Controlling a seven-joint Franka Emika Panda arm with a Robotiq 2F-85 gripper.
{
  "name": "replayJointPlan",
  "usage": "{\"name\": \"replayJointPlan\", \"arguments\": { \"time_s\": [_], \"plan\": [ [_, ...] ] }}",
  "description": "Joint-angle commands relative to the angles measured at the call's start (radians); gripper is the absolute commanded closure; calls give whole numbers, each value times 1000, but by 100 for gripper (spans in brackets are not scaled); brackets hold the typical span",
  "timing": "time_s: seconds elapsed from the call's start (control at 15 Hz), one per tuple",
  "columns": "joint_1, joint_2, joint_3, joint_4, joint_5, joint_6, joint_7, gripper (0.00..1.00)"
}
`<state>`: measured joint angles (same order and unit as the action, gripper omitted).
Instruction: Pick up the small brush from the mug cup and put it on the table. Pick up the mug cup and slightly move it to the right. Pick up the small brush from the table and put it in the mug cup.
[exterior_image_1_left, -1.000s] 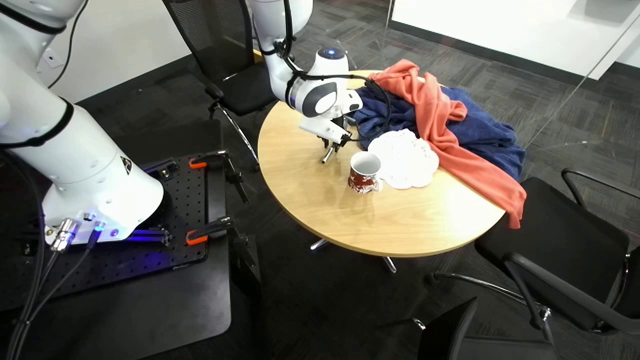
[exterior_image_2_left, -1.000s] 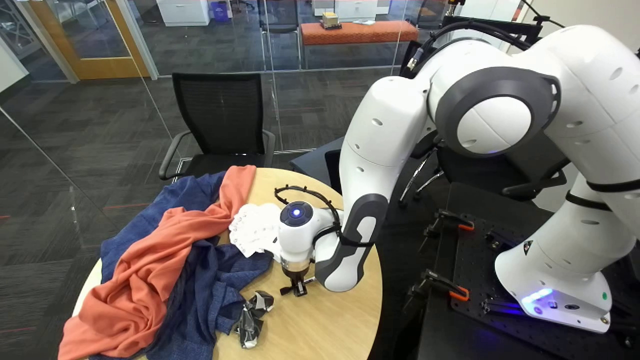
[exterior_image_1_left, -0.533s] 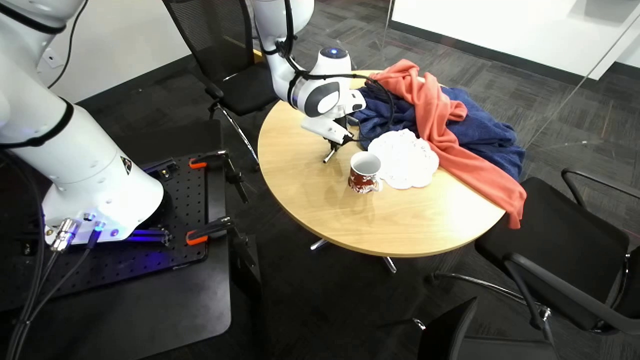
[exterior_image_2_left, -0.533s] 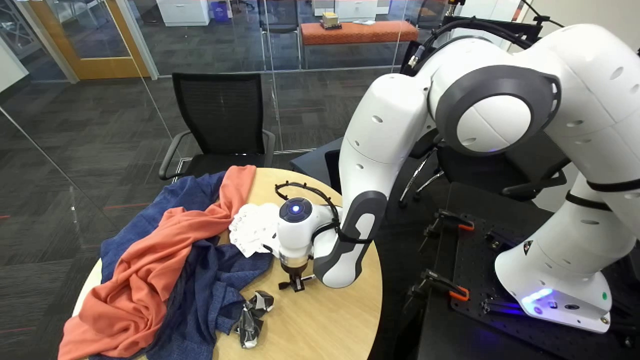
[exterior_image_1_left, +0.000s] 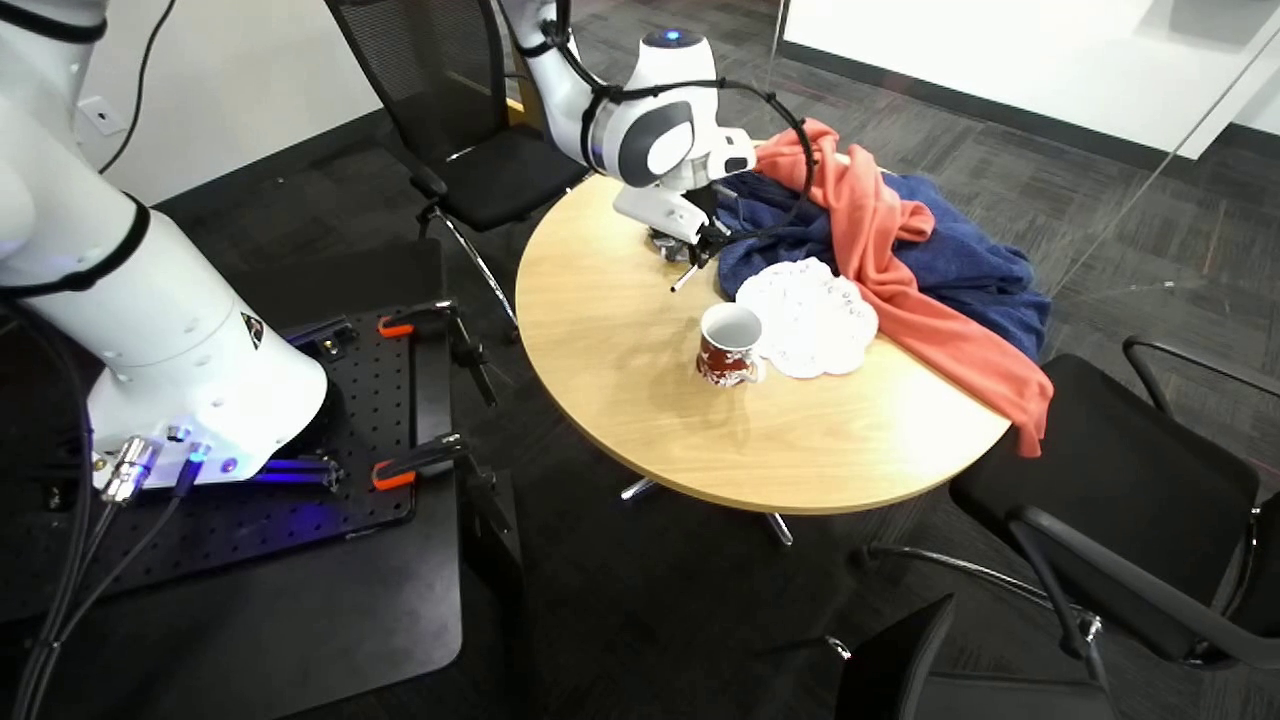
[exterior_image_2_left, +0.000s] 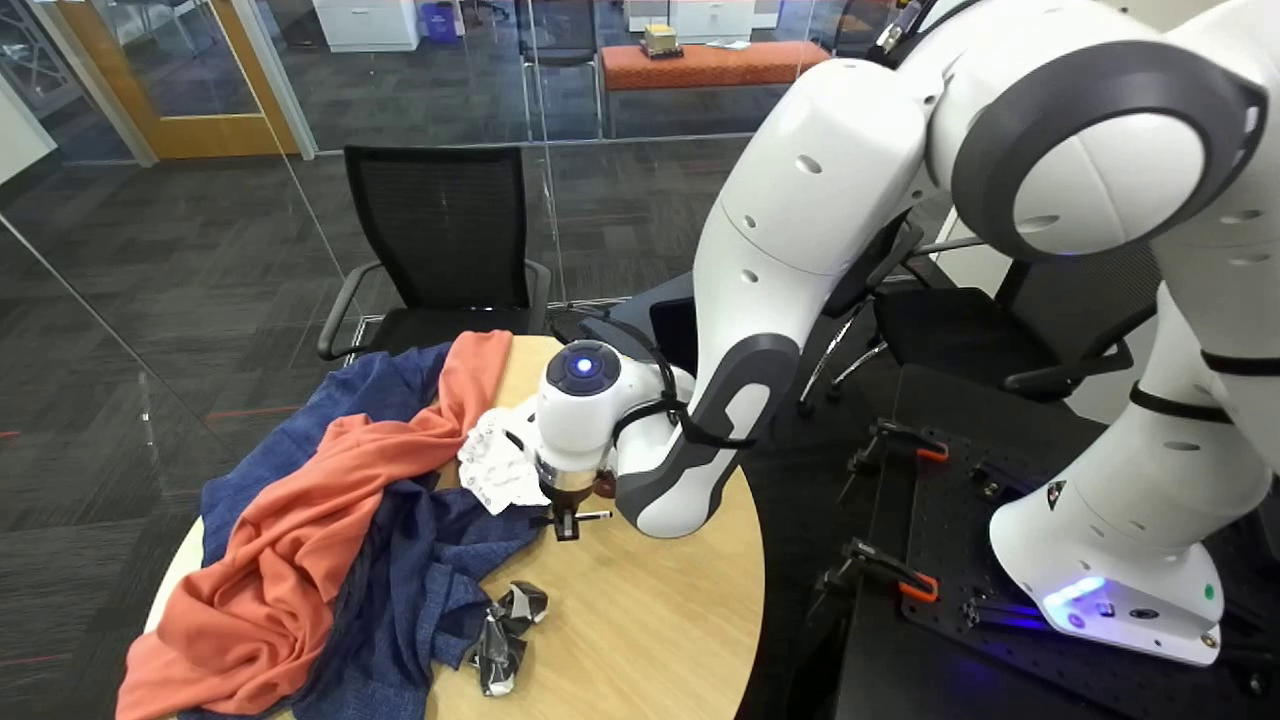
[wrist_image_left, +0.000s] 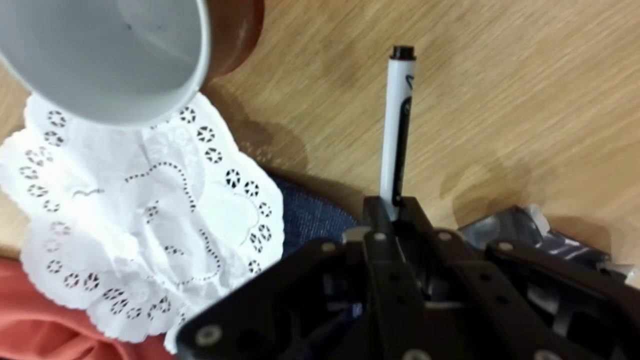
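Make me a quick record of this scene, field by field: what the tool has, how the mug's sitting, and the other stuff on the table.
grip: tool shut on the small brush
brush: slim white stick, black free end, seemingly held above the table
mug: mug cup upright on the table, red and white outside, pale inside, no brush visible in it
beside mug: white lacy doily; touching or not, unclear
cloths: orange cloth lying over blue cloth
other: crumpled dark, shiny wrapper near the blue cloth
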<state>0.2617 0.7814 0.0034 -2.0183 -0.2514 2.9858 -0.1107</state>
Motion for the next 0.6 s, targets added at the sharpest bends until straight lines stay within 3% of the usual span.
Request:
{"name": "replayJointPlan", "arguments": {
  "time_s": [0.0, 0.2, 0.47, 0.53],
  "plan": [
    [45, -145, -40, -93, 13, -38, 67, 97],
    [45, -209, -43, -118, 11, -63, 88, 97],
    [-59, -281, 60, -166, 39, -65, 13, 97],
    [-3, -214, 5, -108, 8, -44, 55, 89]
  ]
}}
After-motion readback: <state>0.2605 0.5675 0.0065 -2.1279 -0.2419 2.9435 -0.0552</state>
